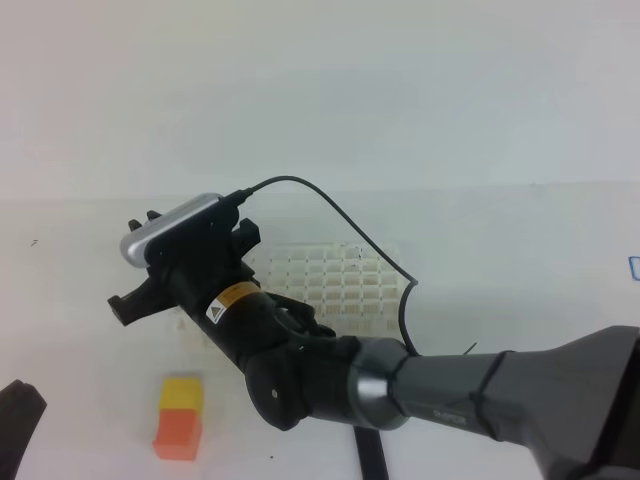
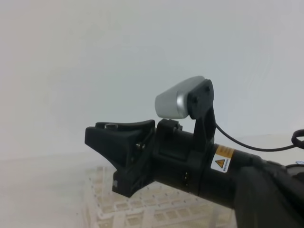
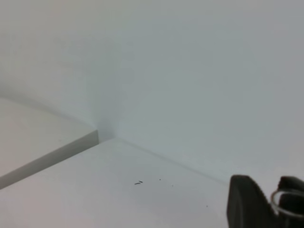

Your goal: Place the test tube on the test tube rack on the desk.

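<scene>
Dark forearm of the right arm (image 1: 480,400) fills the lower right of the high view, reaching across the middle toward the centre left, where its silver wrist camera (image 1: 170,228) rides above the right tool (image 3: 268,202). That tool is partly closed on the test tube (image 3: 284,203), whose clear round rim shows between the two black fingers at the lower right of the right wrist view. The rest of the glass is too faint to trace in any picture. In the left wrist view the tool hangs above the test tube rack (image 1: 345,285), a white lattice on the desk (image 1: 90,360) at the centre of the high view, with the tool over its left edge. A yellow-and-orange block (image 1: 180,415) stands at the lower left, apart from the rack. The left tool (image 1: 18,410), at the far lower left edge, is clenched on nothing that can be seen. The step in hand appears to be carrying the tube over a hole before lowering it. Doing it well would mean keeping the tube upright, settling its lower end squarely above one square opening rather than a lattice bar, and descending slowly and straight. The grip should hold until the glass is guided by the hole, and only then let go, since so thin a tube could tip or slide if freed early.
</scene>
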You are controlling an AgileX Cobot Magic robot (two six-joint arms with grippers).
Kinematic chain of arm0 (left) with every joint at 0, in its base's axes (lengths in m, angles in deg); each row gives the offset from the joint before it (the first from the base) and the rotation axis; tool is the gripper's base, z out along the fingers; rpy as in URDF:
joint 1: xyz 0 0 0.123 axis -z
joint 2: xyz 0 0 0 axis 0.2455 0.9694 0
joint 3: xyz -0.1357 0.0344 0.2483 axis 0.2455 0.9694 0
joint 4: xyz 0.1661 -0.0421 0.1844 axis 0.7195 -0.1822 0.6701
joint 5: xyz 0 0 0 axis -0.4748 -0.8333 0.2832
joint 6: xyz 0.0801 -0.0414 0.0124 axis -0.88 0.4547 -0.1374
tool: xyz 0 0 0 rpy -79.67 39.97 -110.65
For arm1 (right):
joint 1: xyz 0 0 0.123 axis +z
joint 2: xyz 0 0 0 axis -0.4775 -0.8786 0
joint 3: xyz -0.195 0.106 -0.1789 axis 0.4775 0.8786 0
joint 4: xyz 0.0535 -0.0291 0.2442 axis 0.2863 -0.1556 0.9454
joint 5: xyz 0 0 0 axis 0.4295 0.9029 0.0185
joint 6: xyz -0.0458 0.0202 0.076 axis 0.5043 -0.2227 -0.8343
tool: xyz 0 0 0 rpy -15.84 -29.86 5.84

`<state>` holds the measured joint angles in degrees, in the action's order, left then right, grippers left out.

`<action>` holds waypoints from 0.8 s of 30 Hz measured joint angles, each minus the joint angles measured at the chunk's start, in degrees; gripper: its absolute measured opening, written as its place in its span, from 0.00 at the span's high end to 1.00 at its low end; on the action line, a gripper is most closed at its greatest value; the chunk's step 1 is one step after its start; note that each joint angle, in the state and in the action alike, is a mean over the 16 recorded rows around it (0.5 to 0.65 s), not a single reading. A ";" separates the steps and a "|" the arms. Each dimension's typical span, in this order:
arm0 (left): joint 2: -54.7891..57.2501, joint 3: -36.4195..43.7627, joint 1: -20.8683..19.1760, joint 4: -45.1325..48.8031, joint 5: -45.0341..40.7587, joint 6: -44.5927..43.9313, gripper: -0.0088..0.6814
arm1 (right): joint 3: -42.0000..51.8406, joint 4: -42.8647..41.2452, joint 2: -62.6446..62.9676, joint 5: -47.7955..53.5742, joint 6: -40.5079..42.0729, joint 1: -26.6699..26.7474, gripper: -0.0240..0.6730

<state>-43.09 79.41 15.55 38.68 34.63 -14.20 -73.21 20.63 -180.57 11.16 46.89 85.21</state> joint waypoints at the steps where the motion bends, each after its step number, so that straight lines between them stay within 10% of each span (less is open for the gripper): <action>1: 0.00 0.00 0.00 0.00 0.00 0.00 0.99 | 0.00 -0.07 -0.09 0.04 0.04 0.00 0.80; 24: 0.00 0.00 0.00 0.00 -0.12 0.00 0.99 | 0.54 -0.57 -1.39 2.18 0.84 0.00 0.80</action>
<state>-43.09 79.41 15.55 38.68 34.51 -14.20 -72.68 20.06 -181.96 13.34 47.73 85.21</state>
